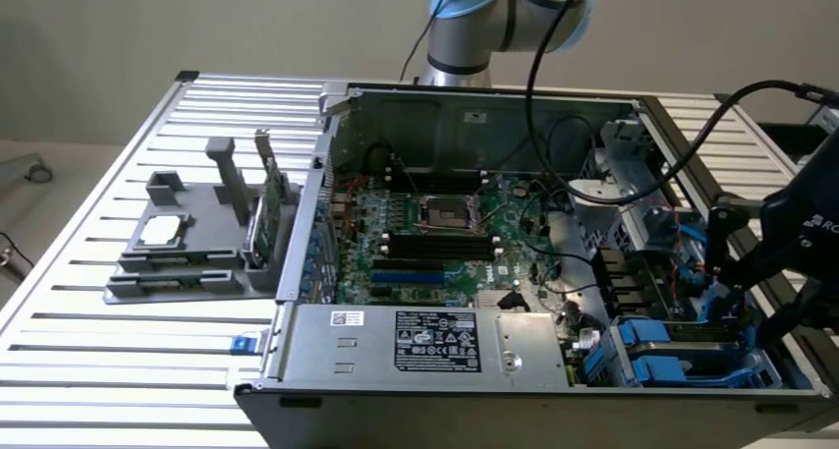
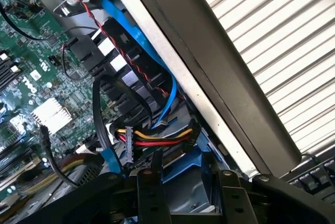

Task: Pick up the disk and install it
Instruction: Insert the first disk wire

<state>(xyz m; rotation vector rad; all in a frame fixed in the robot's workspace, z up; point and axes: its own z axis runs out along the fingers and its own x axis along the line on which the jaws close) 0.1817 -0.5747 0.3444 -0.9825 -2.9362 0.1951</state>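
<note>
In the wrist view the disk (image 2: 192,190) shows as a silver-grey face in a blue plastic frame. It lies below the gap between my two black fingers (image 2: 152,182), and my gripper (image 2: 191,174) is part open and empty. My gripper hangs over the drive bay corner of the open computer case, just above a bundle of yellow, red and black power wires (image 2: 157,139). In the exterior view my gripper (image 1: 745,277) reaches down into the case at the exterior view's right, and its tips are hidden behind cables.
The case wall (image 2: 220,93) runs close beside the fingers. Blue data cables (image 2: 141,41) and black leads cross the bay. Blue carriers (image 1: 662,351) sit in the bay at the front right. A grey fixture (image 1: 184,257) holding a chip and a green card stands on the slatted table.
</note>
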